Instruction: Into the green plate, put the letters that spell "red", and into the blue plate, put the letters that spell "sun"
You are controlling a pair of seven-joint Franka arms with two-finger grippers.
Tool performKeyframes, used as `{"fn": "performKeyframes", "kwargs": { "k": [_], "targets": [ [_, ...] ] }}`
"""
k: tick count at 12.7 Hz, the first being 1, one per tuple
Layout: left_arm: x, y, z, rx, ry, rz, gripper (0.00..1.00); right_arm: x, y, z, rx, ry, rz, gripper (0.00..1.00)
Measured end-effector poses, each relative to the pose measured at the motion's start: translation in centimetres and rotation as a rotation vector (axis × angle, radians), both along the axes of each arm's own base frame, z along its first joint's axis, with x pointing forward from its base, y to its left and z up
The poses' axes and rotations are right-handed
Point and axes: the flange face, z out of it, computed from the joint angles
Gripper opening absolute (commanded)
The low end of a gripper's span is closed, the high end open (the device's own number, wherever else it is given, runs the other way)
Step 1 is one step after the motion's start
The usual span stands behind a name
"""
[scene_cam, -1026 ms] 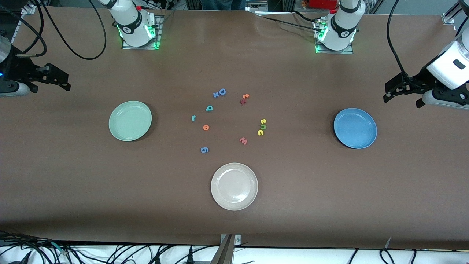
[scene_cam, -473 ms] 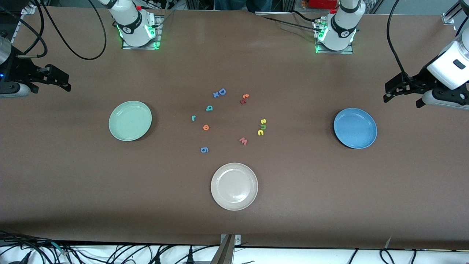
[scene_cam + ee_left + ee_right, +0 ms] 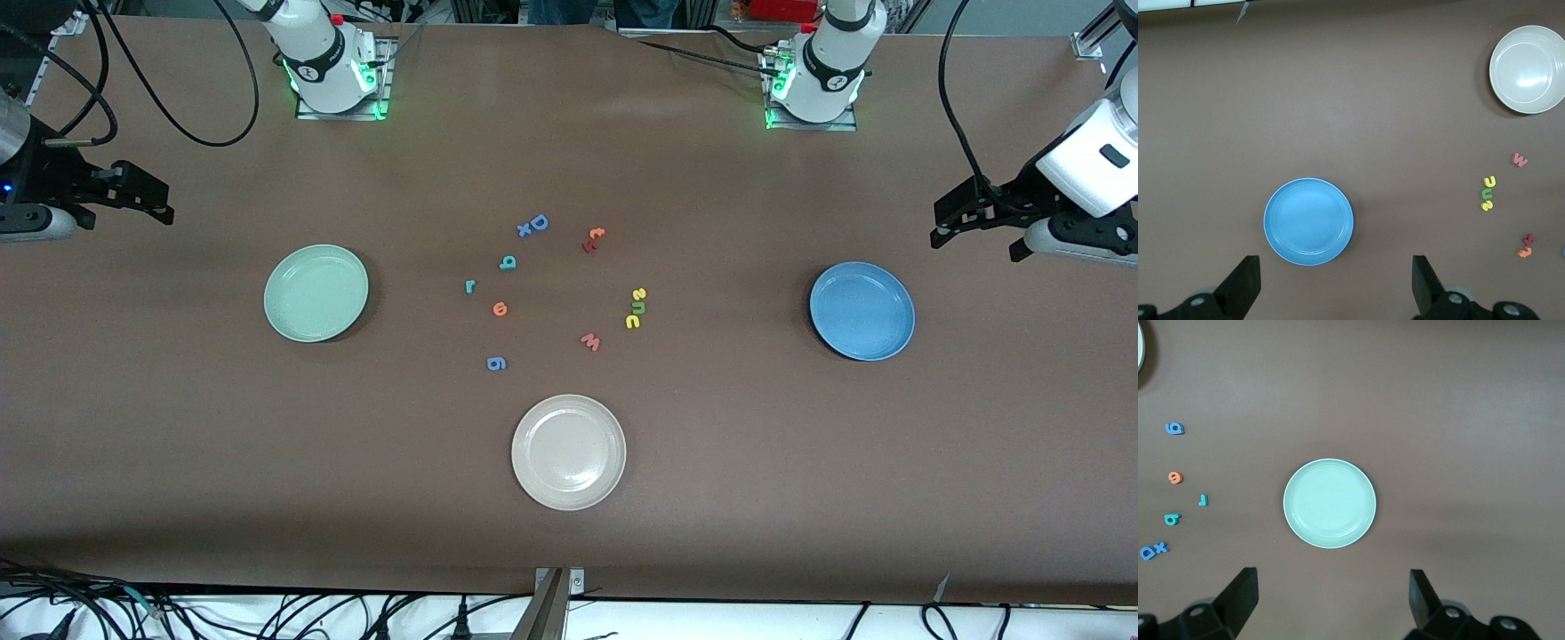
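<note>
Letters for "red" and "sun" lie loose mid-desk, all three plates bare.
Teal r (image 3: 469,286), orange e (image 3: 500,308) and teal d (image 3: 508,262) sit toward the green plate (image 3: 316,293); yellow s (image 3: 638,294), green n (image 3: 637,308) and yellow u (image 3: 632,322) line up touching, toward the blue plate (image 3: 861,310). Left gripper (image 3: 1331,283) hangs over the desk edge by the blue plate, right gripper (image 3: 1331,597) by the green plate, both with jaws wide apart and holding nothing.

High front view facing both bases; wrist views straight down from well above, sharing table (image 3: 178,462) with it.
</note>
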Motion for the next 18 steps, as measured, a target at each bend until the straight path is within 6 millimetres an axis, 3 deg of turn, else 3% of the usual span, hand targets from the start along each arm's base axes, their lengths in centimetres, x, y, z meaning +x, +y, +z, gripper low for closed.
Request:
{"fn": "performKeyframes", "kwargs": {
  "k": [18],
  "targets": [
    [0.00, 0.01, 0.00, 0.000, 0.000, 0.000, 1.00, -0.36, 0.30, -0.17, -0.001, 0.028, 0.005, 1.00]
  ]
}}
